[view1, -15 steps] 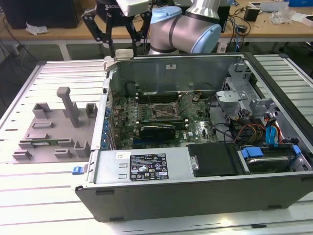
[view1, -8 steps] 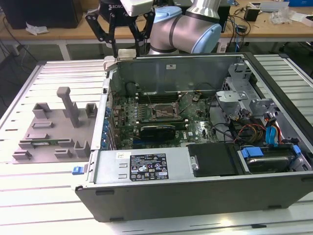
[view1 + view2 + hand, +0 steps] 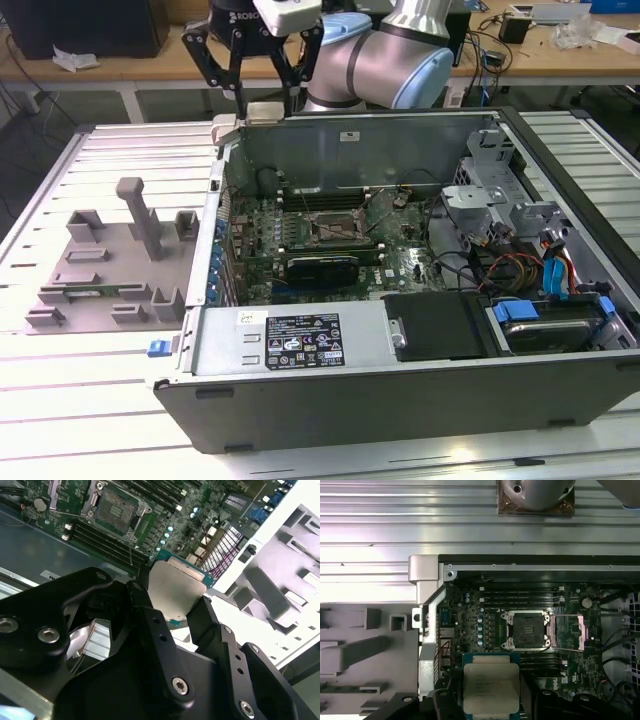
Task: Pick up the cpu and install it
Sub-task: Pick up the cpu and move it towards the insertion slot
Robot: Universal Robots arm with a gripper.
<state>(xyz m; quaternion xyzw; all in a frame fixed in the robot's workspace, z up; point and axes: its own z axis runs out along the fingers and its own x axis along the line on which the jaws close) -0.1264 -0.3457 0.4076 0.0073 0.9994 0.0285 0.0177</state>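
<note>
Black gripper fingers (image 3: 150,625) sit closest to the lens in the second wrist view, and between them is the cpu (image 3: 177,587). The gripper (image 3: 172,602) is closed only as far as the chip's width, with one finger pressed against each of two opposite edges. The cpu is in the air, touching nothing but those fingers.

In the first wrist view the cpu (image 3: 491,687) turns its dull silver top to the camera, with a thin green rim showing around it. The gripper (image 3: 491,703) holds it at the sides. Beyond the chip lies the green motherboard (image 3: 470,625) inside the computer case (image 3: 427,587). The socket (image 3: 527,630) on that board is open (its metal frame is swung out to one side), and the cpu is apart from it.

In the exterior view the gripper (image 3: 265,100) hangs above the far wall of the case (image 3: 400,125), near the corner at the exterior view's left. The socket (image 3: 335,232) sits lower down, near the middle of the motherboard (image 3: 290,225).

A gray parts tray (image 3: 110,250) lies on the slatted metal table (image 3: 100,400), just beside the case on the exterior view's left. A green memory stick (image 3: 85,292) rests in one of its slots.
</note>
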